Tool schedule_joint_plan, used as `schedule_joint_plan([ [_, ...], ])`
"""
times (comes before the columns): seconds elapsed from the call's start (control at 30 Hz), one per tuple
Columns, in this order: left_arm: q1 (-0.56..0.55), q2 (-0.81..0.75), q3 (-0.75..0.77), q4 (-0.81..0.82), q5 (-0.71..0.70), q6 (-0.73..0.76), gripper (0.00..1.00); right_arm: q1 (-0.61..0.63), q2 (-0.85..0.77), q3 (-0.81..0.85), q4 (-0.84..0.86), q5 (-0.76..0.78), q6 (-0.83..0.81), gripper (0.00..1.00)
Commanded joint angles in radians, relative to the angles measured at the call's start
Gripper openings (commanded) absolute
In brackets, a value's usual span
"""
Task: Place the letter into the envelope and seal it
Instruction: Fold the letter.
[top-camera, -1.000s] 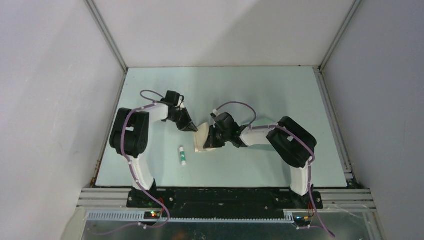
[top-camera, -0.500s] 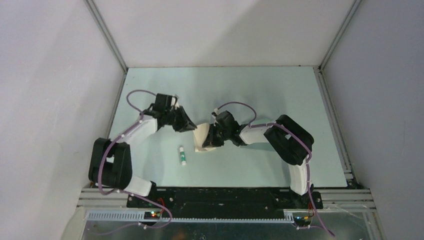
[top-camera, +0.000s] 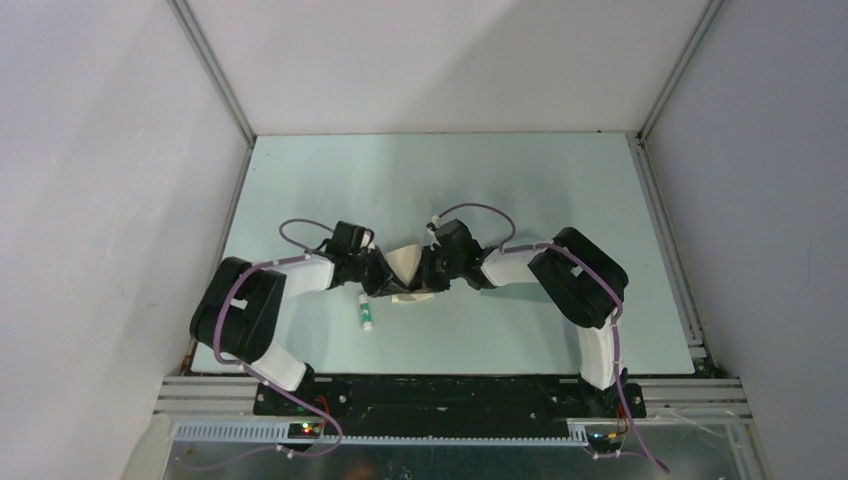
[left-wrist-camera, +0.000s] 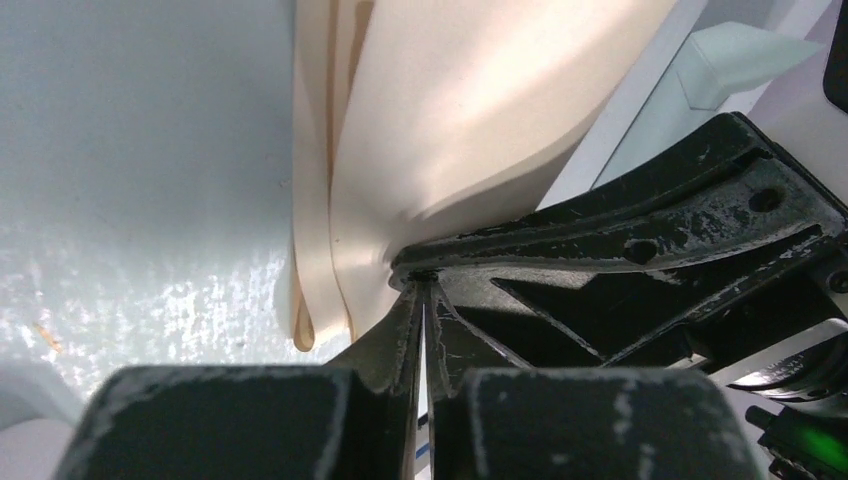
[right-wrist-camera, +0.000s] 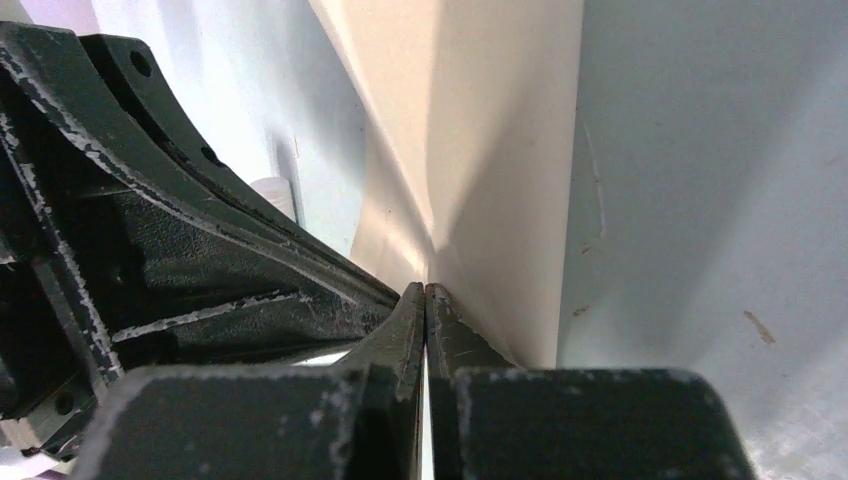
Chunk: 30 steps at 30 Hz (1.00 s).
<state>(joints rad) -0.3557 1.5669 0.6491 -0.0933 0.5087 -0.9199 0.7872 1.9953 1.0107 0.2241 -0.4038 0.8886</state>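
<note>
The tan letter (top-camera: 406, 266) stands bowed up off the table between my two grippers. My right gripper (top-camera: 426, 276) is shut on its right edge; in the right wrist view the sheet (right-wrist-camera: 490, 150) runs out from the closed tips (right-wrist-camera: 426, 289). My left gripper (top-camera: 387, 276) presses in from the left, jaws almost together at the folded sheet (left-wrist-camera: 460, 120), tips (left-wrist-camera: 424, 285) right against the right gripper's fingers (left-wrist-camera: 640, 240). A pale teal-grey sheet with a pointed corner, the envelope (left-wrist-camera: 735, 60), shows behind the right gripper. In the top view it is hard to make out.
A small white stick with a green band round its middle lies on the table just in front of the left gripper. Both arms bend in toward the table's middle. Grey walls and metal rails (top-camera: 665, 250) close in the pale green tabletop (top-camera: 520, 180).
The left arm has swung toward me and to the right, bringing its gripper up against the letter and closing it. The letter has bowed up higher between the two grippers.
</note>
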Motion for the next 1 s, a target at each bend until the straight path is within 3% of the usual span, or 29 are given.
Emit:
schedule_joint_plan([
  [0.0,-0.009,0.027,-0.021,0.012,-0.073,-0.009,0.05,-0.021,0.027,-0.036,-0.111,0.083,-0.033,0.00],
  [0.13,-0.007,0.010,-0.025,-0.043,-0.150,-0.001,0.04,-0.043,-0.011,-0.069,-0.072,0.055,-0.021,0.00],
  [0.6,-0.007,0.106,0.065,-0.177,-0.201,0.064,0.03,-0.095,-0.029,-0.046,-0.034,-0.028,0.012,0.00],
  [0.97,-0.006,0.148,0.084,-0.197,-0.155,0.102,0.03,-0.200,0.139,0.171,-0.058,-0.054,0.054,0.00],
])
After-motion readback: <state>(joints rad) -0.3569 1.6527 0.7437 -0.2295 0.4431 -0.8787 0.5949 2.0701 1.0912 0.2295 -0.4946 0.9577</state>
